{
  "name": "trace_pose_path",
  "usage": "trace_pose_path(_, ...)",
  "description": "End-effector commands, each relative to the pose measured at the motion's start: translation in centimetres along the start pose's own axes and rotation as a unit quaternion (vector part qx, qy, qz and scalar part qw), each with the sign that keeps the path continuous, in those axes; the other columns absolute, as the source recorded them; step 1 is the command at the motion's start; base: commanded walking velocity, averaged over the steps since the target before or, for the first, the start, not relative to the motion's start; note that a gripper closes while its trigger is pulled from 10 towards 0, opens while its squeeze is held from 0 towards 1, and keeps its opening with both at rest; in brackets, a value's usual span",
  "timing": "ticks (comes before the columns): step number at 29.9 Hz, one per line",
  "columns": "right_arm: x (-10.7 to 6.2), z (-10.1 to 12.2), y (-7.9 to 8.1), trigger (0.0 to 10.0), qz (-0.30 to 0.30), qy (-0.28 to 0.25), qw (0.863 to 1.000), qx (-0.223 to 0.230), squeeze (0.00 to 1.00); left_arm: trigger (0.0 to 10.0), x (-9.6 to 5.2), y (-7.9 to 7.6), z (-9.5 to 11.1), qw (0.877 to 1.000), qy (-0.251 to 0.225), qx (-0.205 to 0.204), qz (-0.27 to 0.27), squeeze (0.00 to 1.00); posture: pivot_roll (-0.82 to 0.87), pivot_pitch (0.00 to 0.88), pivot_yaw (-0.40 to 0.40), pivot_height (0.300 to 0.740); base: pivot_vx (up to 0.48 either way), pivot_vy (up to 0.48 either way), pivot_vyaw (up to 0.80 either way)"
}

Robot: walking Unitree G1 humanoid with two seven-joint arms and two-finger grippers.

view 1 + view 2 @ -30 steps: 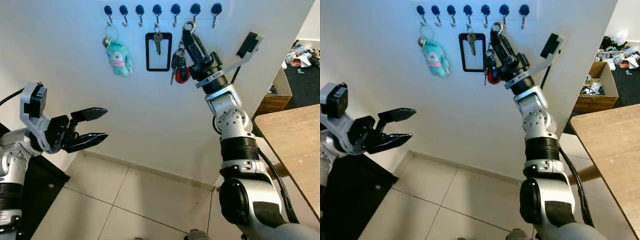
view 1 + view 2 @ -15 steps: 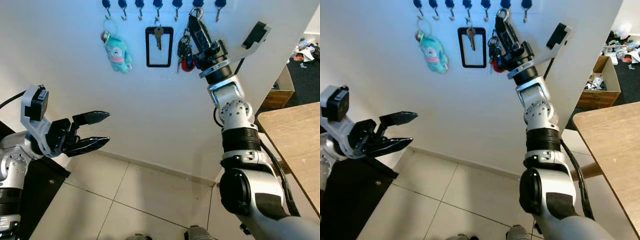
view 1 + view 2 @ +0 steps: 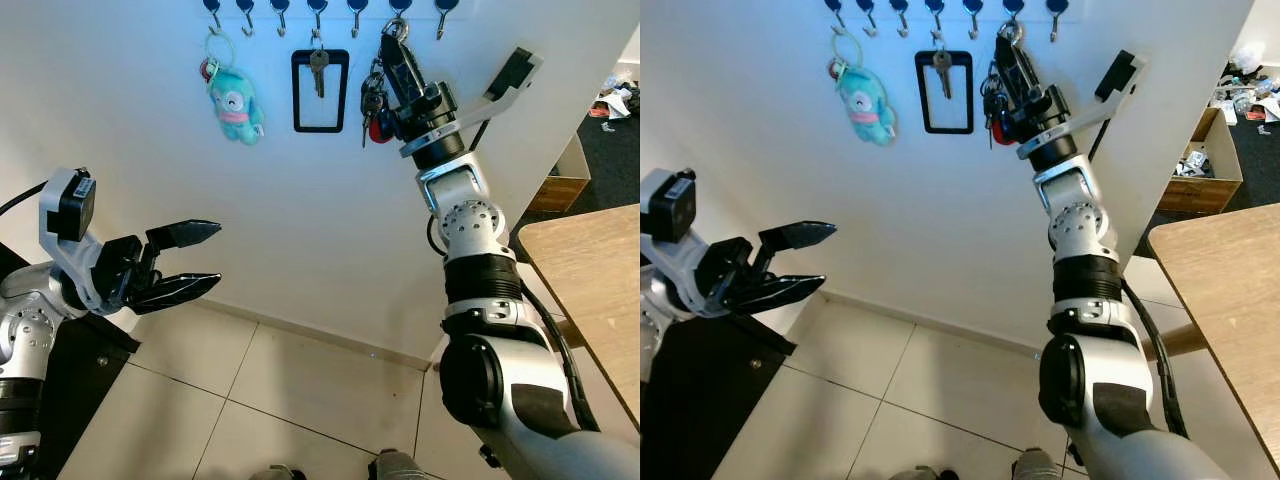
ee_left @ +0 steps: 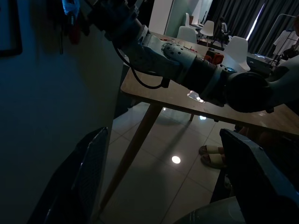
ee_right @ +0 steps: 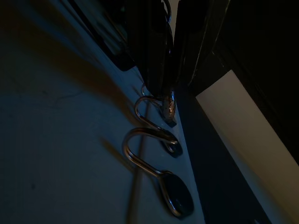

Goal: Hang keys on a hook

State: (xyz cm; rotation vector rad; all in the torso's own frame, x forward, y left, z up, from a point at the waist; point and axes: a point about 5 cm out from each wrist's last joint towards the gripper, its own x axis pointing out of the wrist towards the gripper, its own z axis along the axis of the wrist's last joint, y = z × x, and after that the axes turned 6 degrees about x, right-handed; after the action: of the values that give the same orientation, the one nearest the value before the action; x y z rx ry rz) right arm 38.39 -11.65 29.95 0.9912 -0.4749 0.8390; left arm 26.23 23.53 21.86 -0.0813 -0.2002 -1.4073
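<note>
If you let go before the ring is truly over the hook, the bunch will drop down the wall to the tiled floor, so judge the seating first. In the left eye view your right tool is raised high against the white wall, clenched on the silver key ring of a bunch of dark keys with a red fob, which hangs just beside the black fingers. The ring sits right at the sixth blue-capped hook in the row along the wall's top edge, between the neighbouring hook and the last one; whether it is threaded or merely touching, you cannot tell from here. The arm is stretched nearly straight up, wrist tilted toward the wall. Pushing further could scrape the fingers on the plaster or nudge the black rectangular tag with its single key.

In the right eye view your left tool is held low and well apart from the rack, fingers spread and holding nothing. The teal plush charm hangs far along the row.

In the right wrist view the fingers close on the ring just above a curved metal hook; a second hook lies beside it. The ring looks to meet the hook tip, so a slight misalignment could slip it off.

The left wrist view is dim, showing a wooden bench and the other arm.
</note>
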Motion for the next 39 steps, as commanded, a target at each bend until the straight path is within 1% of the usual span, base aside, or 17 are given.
trace_pose_path(1,0.7,-0.1,0.5,10.0,0.009,-0.003,1.000,0.006,0.00,10.0,-0.1,-0.3,-0.1,1.000,-0.006,-0.004,0.001,0.00,-0.06,0.179,0.093,0.740,0.000,0.000,0.00)
trace_pose_path(17,0.5,-0.3,-0.1,10.0,-0.012,-0.010,1.000,0.024,0.00,10.0,0.1,-0.4,0.2,1.000,-0.004,-0.001,-0.003,0.00,-0.06,0.177,0.095,0.740,0.000,0.000,0.00)
trace_pose_path(26,0.4,-0.5,-0.4,10.0,-0.027,0.000,1.000,0.010,0.00,10.0,0.2,-0.3,0.2,1.000,-0.005,0.000,-0.005,0.00,-0.06,0.175,0.097,0.740,0.000,0.000,0.00)
trace_pose_path(27,0.4,-0.5,-0.4,10.0,-0.030,0.000,1.000,0.008,0.24,10.0,0.2,-0.3,0.2,1.000,-0.005,0.000,-0.005,0.00,-0.06,0.175,0.097,0.740,0.000,0.000,0.00)
trace_pose_path(28,0.4,-0.5,-0.4,10.0,-0.030,0.000,1.000,0.008,0.24,10.0,0.2,-0.3,0.2,1.000,-0.005,0.000,-0.005,0.00,-0.06,0.175,0.097,0.740,0.000,0.000,0.00)
trace_pose_path(29,0.3,-0.5,-0.5,10.0,-0.032,-0.001,0.999,0.008,0.95,10.0,0.3,-0.3,0.2,1.000,-0.005,0.000,-0.005,0.00,-0.07,0.173,0.097,0.740,0.000,0.000,0.00)
trace_pose_path(30,0.3,-0.5,-0.6,10.0,-0.034,-0.001,0.999,0.008,0.99,10.0,0.3,-0.3,0.2,1.000,-0.005,0.000,-0.006,0.00,-0.07,0.173,0.097,0.740,0.000,0.000,0.00)
trace_pose_path(39,-0.1,-0.8,-0.8,10.0,-0.041,-0.002,0.999,0.012,0.96,10.0,0.4,-0.3,0.3,1.000,-0.006,0.002,-0.010,0.00,-0.07,0.170,0.096,0.740,0.000,0.000,0.00)
